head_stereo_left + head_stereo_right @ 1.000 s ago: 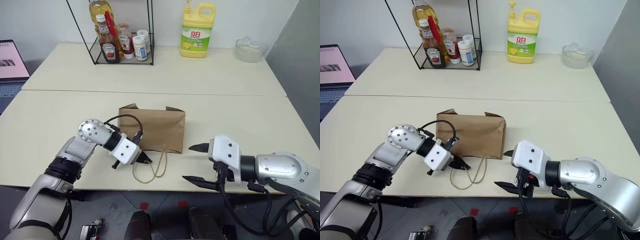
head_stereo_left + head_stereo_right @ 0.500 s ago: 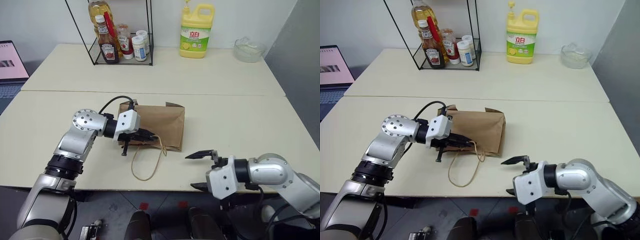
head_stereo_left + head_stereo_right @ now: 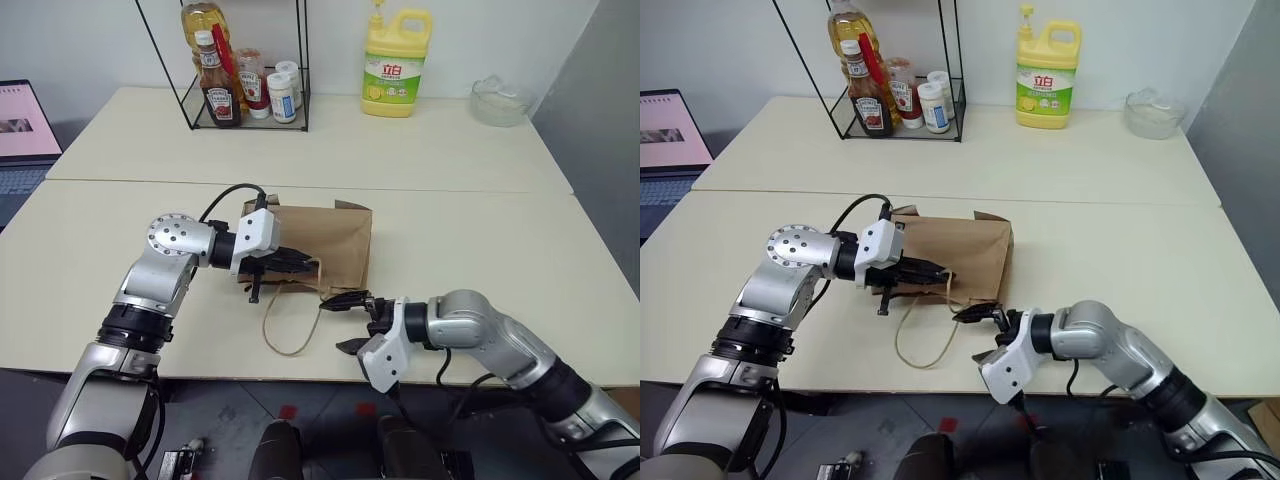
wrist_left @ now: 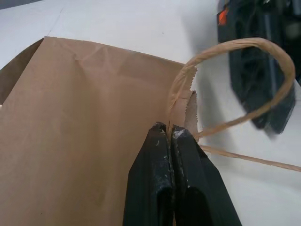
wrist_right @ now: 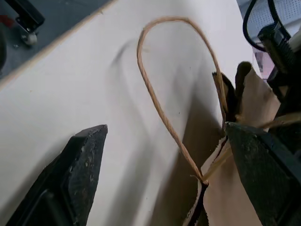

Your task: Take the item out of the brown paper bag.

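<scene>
One brown paper bag (image 3: 318, 248) lies on its side on the near bench (image 3: 90, 260), a flat piece of creased kraft paper, wider than tall, with a serrated mouth edge. Two thin twisted tan cord handles (image 3: 290, 325) hang from that mouth: one loops loosely onto the bench in front of the bag, and the other is lifted.

The left pincer (image 4: 170, 134) is clenched on the lifted cord handle, its two black fingers pressed flat together. The right pincer (image 3: 347, 322) hangs released just in front of the bag's lower right corner, with its black fingers (image 5: 70, 188) spread wide, both to the right of the cord loop on the bench. It touches neither cord nor paper, as far as can be told.

The item is not visible; the bag's inside is hidden.

Behind the bag, on the far bench, a black wire rack (image 3: 245, 105) holds about five bottles and jars, among them a white-capped sauce bottle (image 3: 218, 85). To the right of the rack, well behind the bag, stand one yellow detergent jug (image 3: 394, 65) and one clear glass bowl (image 3: 498, 100). One open laptop (image 3: 25, 130) sits far to the bag's left. Nothing lies between the bag and the right pincer.
</scene>
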`<move>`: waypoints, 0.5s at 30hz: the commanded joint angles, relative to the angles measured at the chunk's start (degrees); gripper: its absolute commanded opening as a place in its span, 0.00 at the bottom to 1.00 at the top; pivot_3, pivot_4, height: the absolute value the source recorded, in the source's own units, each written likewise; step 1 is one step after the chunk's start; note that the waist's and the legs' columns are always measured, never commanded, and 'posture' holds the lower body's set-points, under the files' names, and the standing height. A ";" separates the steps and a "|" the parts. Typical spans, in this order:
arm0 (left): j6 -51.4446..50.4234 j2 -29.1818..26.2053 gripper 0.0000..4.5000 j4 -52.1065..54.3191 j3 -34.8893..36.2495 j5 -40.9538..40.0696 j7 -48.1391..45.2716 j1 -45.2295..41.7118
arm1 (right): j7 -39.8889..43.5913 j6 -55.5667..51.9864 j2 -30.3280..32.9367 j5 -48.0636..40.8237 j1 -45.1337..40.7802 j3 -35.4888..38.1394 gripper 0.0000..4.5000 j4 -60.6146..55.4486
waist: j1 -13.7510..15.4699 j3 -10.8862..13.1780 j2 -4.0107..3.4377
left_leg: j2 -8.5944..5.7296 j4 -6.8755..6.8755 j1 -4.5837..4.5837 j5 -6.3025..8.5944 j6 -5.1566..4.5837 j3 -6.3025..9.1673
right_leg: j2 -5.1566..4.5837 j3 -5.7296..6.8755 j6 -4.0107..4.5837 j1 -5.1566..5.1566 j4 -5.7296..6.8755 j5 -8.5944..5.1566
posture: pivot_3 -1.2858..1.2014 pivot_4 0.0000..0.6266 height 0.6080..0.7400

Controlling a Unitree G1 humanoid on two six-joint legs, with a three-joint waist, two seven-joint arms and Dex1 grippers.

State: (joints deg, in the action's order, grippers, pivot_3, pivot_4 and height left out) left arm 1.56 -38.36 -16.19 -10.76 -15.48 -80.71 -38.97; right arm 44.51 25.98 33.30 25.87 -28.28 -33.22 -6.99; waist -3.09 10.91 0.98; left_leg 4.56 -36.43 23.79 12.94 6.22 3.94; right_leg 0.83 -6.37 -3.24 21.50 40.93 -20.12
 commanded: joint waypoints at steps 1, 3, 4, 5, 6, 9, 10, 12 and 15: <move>0.47 0.19 0.00 0.94 1.45 -0.16 0.01 -1.27 | -0.11 3.64 -1.54 1.72 -2.03 -1.43 0.93 2.19 | -0.02 0.00 0.00 | 0.00 0.00 0.00 0.00 0.00 0.02 | 0.00 0.02 0.00 -0.01 0.00 0.00 | 0.52 0.24 1.00; 0.39 0.27 0.00 0.86 1.39 -0.08 0.05 -1.57 | -0.24 4.77 -2.43 2.79 -2.66 -2.28 0.93 3.76 | -0.04 0.00 0.00 | 0.00 0.00 0.00 0.00 0.00 0.05 | 0.00 0.06 0.00 -0.03 0.00 0.00 | 0.52 0.24 1.00; 0.34 0.29 0.00 0.93 1.39 -0.02 0.14 -1.66 | -0.42 5.50 -2.59 3.03 -2.65 -2.41 0.93 4.20 | -0.04 0.00 0.00 | 0.00 -0.01 0.00 0.00 0.00 0.08 | 0.00 0.09 0.00 -0.04 0.00 0.00 | 0.52 0.24 1.00; 0.31 0.30 0.00 0.96 1.39 0.04 0.20 -1.74 | -0.62 6.12 -2.64 3.13 -2.48 -2.36 0.93 4.48 | -0.03 0.00 0.00 | 0.00 -0.01 0.00 0.00 0.00 0.09 | 0.00 0.09 0.00 -0.05 0.00 0.00 | 0.52 0.24 1.00; 0.29 0.33 0.00 0.98 1.38 0.09 0.23 -1.80 | -0.63 7.06 -2.25 3.08 -2.09 -2.33 0.93 4.51 | -0.03 0.00 0.00 | 0.00 -0.02 -0.01 0.00 -0.01 0.12 | 0.00 0.13 0.00 -0.08 0.00 0.00 | 0.52 0.24 1.00; 0.27 0.39 0.00 1.09 1.31 0.22 0.29 -1.87 | -0.81 9.50 -0.64 2.52 -0.61 -1.83 0.93 4.03 | -0.02 0.00 0.00 | 0.00 -0.04 0.00 0.01 -0.02 0.20 | 0.00 0.22 0.00 -0.12 -0.01 0.00 | 0.52 0.24 1.00; 0.34 0.43 0.00 1.03 1.26 0.30 0.30 -1.92 | -0.90 10.05 -0.26 2.43 -0.20 -1.67 0.93 3.96 | -0.02 0.00 0.00 | 0.00 -0.05 0.00 0.01 -0.02 0.22 | -0.01 0.24 0.00 -0.13 -0.01 0.00 | 0.52 0.24 1.00; 0.53 0.58 0.00 0.81 1.15 0.48 0.32 -2.03 | -1.00 10.45 -0.19 2.54 0.11 -1.59 0.93 4.08 | 0.00 0.00 0.00 | -0.01 -0.06 0.00 0.02 -0.03 0.24 | -0.02 0.27 0.00 -0.16 -0.01 0.00 | 0.52 0.24 1.00; 0.82 0.86 0.00 0.46 1.04 0.74 0.36 -2.16 | -1.66 9.40 -2.29 4.03 -1.39 -1.87 0.93 5.54 | -0.01 0.00 0.00 | -0.01 -0.07 0.00 0.02 -0.04 0.30 | -0.01 0.32 0.00 -0.18 -0.01 0.00 | 0.52 0.24 1.00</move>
State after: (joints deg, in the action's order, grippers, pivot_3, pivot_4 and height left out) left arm 1.61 -37.86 -16.31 -10.76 -14.88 -80.62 -39.67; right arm 42.77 35.63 32.01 28.54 -29.07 -34.62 -1.96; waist -3.10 10.90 0.98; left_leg 4.56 -36.51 23.78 12.96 6.18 4.27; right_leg 0.82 -6.01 -3.24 21.31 40.93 -20.12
